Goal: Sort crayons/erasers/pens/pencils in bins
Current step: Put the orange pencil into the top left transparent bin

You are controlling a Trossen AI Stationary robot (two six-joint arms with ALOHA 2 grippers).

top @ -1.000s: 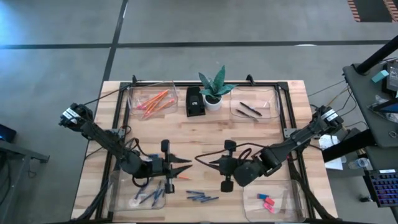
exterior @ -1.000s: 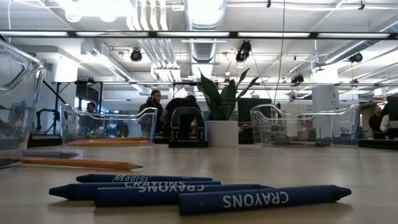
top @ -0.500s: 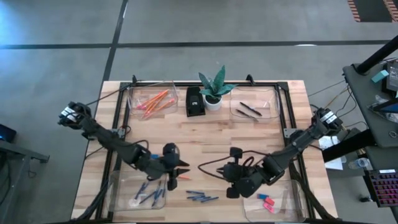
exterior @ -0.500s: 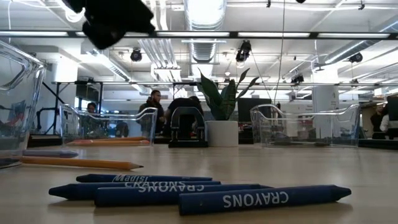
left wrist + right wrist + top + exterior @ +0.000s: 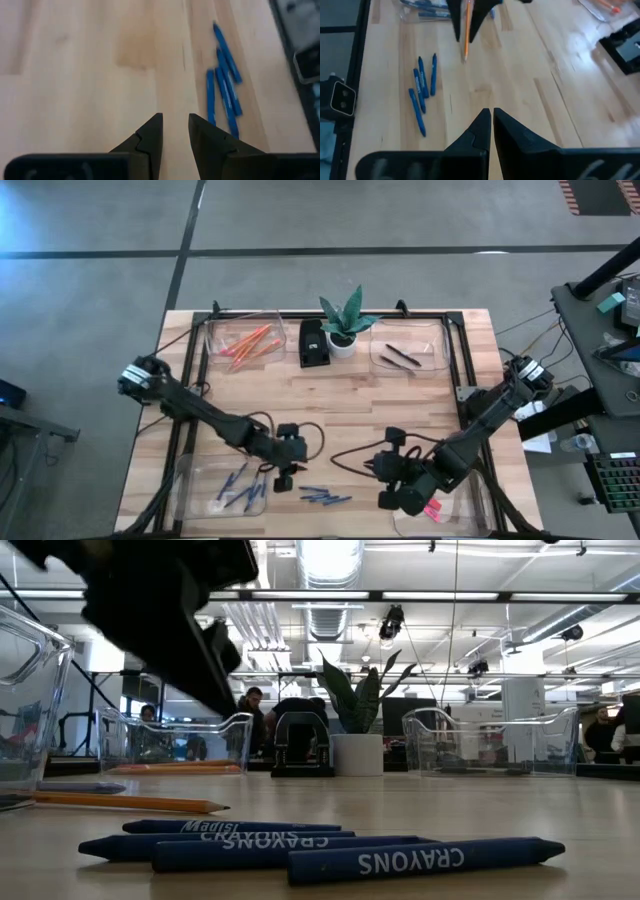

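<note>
Several blue crayons (image 5: 325, 498) (image 5: 330, 845) lie on the wood near the table's front edge. An orange pencil (image 5: 130, 803) (image 5: 466, 35) lies flat to their left. My left gripper (image 5: 175, 125) (image 5: 281, 478) hangs open just above that pencil, tipped downward with nothing between its fingers. In the right wrist view its two fingers (image 5: 455, 15) stand on either side of the pencil. My right gripper (image 5: 491, 117) (image 5: 380, 472) is shut and empty, to the right of the crayons, beside the near right bin (image 5: 455, 498) with the erasers (image 5: 431, 508).
The far left bin (image 5: 245, 340) holds orange pencils; the far right bin (image 5: 405, 355) holds dark pens. The near left bin (image 5: 230, 490) holds blue sticks. A black box (image 5: 313, 343) and a potted plant (image 5: 343, 325) stand at the back middle. The middle of the table is bare wood.
My left gripper has come down toward the table and the near edge and tipped from nearly level to pointing downward over the pencil. My right gripper has moved toward the near right corner, next to the eraser bin. Crayons and pencil have stayed where they were.
</note>
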